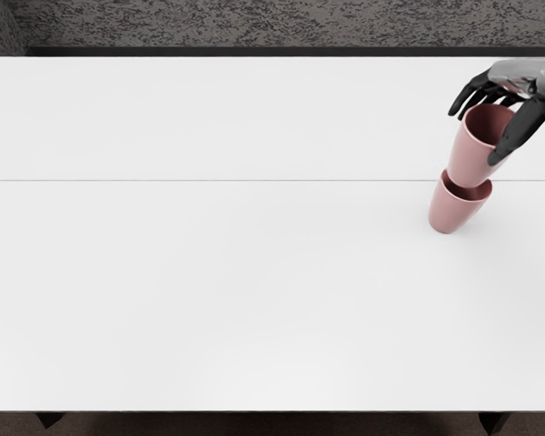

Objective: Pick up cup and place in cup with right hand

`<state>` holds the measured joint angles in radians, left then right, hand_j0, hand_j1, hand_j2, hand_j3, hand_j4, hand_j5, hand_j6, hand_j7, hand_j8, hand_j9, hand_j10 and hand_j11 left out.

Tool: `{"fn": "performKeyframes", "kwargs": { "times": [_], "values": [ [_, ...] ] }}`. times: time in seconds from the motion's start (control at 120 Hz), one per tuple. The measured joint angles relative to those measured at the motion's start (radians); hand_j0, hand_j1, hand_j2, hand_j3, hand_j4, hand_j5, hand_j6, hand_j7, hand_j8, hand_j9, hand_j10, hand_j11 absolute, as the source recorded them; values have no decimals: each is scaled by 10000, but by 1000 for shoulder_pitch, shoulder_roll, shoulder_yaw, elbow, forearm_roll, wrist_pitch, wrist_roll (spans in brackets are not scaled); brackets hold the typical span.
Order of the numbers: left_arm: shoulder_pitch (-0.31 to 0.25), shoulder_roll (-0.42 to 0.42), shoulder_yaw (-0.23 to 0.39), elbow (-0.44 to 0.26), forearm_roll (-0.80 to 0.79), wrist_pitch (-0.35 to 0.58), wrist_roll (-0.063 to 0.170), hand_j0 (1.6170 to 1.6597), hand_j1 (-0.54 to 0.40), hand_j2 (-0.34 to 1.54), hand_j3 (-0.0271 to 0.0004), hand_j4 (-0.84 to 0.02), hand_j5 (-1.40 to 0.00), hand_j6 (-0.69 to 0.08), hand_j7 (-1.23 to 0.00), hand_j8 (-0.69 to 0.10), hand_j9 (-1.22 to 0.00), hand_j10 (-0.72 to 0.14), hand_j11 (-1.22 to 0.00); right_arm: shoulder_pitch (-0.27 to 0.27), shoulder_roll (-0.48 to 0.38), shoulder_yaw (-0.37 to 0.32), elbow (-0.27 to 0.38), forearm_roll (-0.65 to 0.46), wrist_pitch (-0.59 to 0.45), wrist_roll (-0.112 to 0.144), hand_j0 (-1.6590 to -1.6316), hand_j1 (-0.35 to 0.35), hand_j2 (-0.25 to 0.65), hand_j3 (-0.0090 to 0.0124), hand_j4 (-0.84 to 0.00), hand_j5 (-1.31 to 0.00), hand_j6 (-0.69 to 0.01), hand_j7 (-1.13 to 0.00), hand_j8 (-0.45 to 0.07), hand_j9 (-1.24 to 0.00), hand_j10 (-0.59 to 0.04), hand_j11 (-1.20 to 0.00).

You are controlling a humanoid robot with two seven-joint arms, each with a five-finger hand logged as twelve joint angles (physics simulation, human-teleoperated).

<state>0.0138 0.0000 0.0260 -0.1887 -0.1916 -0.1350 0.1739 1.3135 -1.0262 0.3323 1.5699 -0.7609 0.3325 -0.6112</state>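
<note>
My right hand [490, 122] comes in from the right edge of the head view, its black thumb and fingers closed around the upper part of a pink cup [472, 157]. That cup is held with its mouth up, tilted a little. Its base overlaps the mouth of a second pink cup [452, 215], which stands on the white table [227, 263]. How far the held cup's base reaches into the lower one cannot be told. Parts of the fingers are hidden behind the held cup.
A thin seam line runs across the table from left to right. The table's far edge [254, 57] lies in front of a grey textured surface, and its near edge [254, 411] shows at the bottom.
</note>
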Motion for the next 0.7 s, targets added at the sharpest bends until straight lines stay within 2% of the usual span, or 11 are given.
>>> {"fn": "performKeyframes", "kwargs": {
  "times": [0.3, 0.392, 0.475, 0.7],
  "values": [
    [0, 0, 0, 0, 0, 0, 0, 16581, 3490, 0, -1, -1, -1, -1, -1, -1, 0, 0, 0, -17, -2, 0, 2, -1, -2, 0, -16558, 1137, 569, 0, -4498, -6217, -3798, -6029, -2474, -6164, -2759, -6030],
    [0, 0, 0, 0, 0, 0, 0, 16581, 3490, 0, -1, -1, -1, -1, -1, -1, -1, 0, -1, -18, -2, 0, 2, -2, -4, 0, -16563, 1055, 401, -1, -4265, -5870, -3869, -5702, -2593, -5805, -2856, -5702],
    [0, 0, 0, 0, 0, 0, 0, 16581, 3490, 0, -1, -1, -1, -1, -1, -1, -1, 0, -1, -18, -2, 1, 2, -5, -6, 0, -16569, 724, 99, 0, -3854, -5207, -3595, -5096, -2771, -5167, -2917, -5097],
    [0, 0, 0, 0, 0, 0, 0, 16581, 3489, 0, -1, -1, -1, -1, -1, -1, -1, 0, -1, -18, -2, 4, 2, -7, -9, 0, -16576, -404, -227, 0, -2738, -3588, -2667, -3543, -2386, -3572, -2426, -3547]
  ]
}}
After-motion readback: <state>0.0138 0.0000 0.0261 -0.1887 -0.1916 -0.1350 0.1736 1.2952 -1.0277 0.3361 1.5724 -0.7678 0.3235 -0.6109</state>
